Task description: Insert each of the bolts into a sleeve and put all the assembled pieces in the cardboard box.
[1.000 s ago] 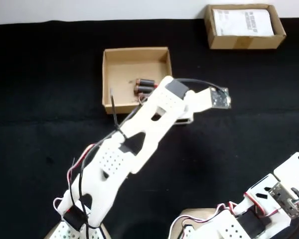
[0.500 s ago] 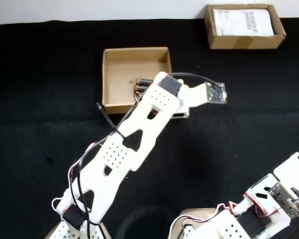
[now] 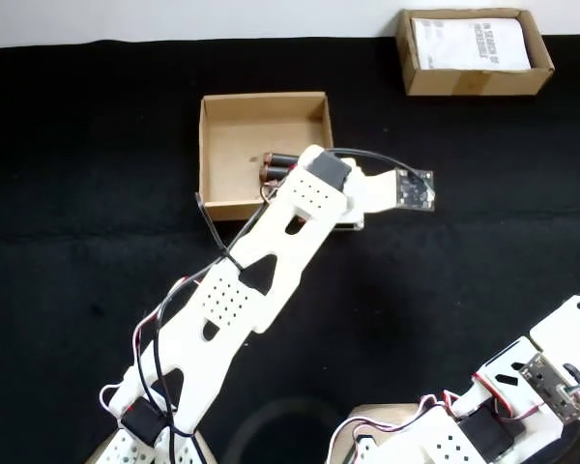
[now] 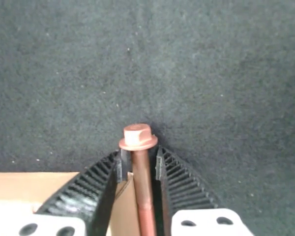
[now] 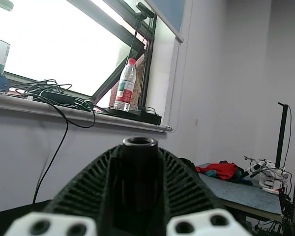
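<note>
Your left jaws are open around a bolt [image 4: 137, 139] beside the cardboard box [image 3: 237, 126] corner; right jaws hold a sleeve [image 5: 137, 169].

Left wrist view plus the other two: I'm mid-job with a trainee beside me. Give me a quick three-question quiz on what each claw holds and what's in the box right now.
1. True or false: the left claw is shut on a copper-coloured bolt.
2. What does the right claw hold? A) a black sleeve B) a screwdriver C) nothing
3. Fill in: in the high view, the finished pieces lie inside the open cardboard ___.

Key: 1 false; 2 A; 3 box.
</note>
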`<state>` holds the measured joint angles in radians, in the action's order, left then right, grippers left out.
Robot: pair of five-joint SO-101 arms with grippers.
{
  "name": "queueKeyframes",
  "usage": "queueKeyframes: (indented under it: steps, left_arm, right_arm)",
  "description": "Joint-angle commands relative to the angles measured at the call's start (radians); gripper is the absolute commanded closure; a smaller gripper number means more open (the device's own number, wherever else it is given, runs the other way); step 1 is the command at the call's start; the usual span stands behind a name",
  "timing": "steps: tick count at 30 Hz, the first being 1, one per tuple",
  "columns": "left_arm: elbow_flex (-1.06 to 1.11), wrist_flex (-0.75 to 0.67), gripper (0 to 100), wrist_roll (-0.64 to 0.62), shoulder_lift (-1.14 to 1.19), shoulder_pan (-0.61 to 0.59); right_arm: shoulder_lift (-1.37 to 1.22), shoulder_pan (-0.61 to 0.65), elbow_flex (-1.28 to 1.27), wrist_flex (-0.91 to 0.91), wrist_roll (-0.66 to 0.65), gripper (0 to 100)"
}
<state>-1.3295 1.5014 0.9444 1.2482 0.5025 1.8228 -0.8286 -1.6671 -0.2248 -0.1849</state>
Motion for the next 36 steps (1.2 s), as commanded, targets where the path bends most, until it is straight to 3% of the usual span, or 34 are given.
queueKeyframes:
  steps: [1, 4, 7, 16, 20, 24, 28, 36]
  left_arm:
    - [-0.015, -0.014, 88, 0.048, 0.004, -0.038]
    - [-0.01, -0.012, 90, 0.078, 0.004, -0.038]
    - [-0.01, -0.011, 100, 0.11, 0.004, -0.036]
    - [-0.027, 0.14, 99, 0.118, -0.012, -0.016]
    - [-0.119, 0.206, 99, 0.008, -0.074, -0.001]
    - [-0.219, 0.216, 99, -0.143, -0.171, 0.021]
    - [-0.308, 0.215, 99, -0.293, -0.265, 0.053]
    - [-0.334, 0.216, 99, -0.44, -0.503, 0.159]
  right_arm:
    - [0.008, -0.013, -0.088, -0.015, -0.009, 99.2]
    - [0.008, -0.013, -0.085, -0.015, -0.009, 99.2]
    - [0.008, -0.013, -0.085, -0.015, -0.04, 99.2]
    - [0.007, -0.008, -0.054, -0.015, -0.064, 99.2]
    - [0.007, 0.004, -0.061, -0.015, -0.052, 99.2]
    - [0.005, 0.01, -0.065, 0.004, 0.075, 99.2]
    - [0.007, 0.045, -0.054, 0.117, 0.18, 99.2]
    - [0.007, 0.22, -0.051, 0.366, 0.321, 99.2]
